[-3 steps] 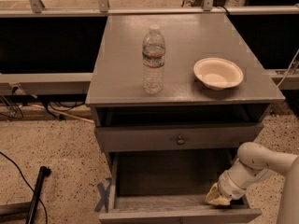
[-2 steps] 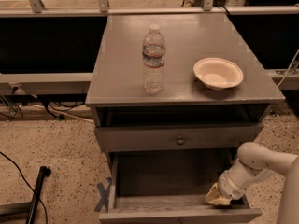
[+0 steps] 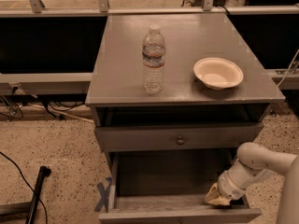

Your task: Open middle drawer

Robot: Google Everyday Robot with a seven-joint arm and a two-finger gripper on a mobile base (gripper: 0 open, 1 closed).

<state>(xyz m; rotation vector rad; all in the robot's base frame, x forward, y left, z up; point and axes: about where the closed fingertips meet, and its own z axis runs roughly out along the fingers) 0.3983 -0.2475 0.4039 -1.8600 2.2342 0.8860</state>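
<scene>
The grey cabinet (image 3: 187,99) has an upper drawer front with a small round knob (image 3: 180,139), with a dark gap above it. Right below it, the middle drawer (image 3: 168,181) stands pulled far out. Its inside shows and its front rim (image 3: 180,215) runs along the bottom edge of the view; its knob is hidden. My gripper (image 3: 217,198), with yellowish tips on a white arm (image 3: 254,164), is inside this drawer at the right, close behind the front panel.
A water bottle (image 3: 153,59) and a white bowl (image 3: 218,72) stand on the cabinet top. A black pole (image 3: 36,192) and a cable lie on the speckled floor at the left. Blue tape (image 3: 103,195) marks the floor beside the drawer.
</scene>
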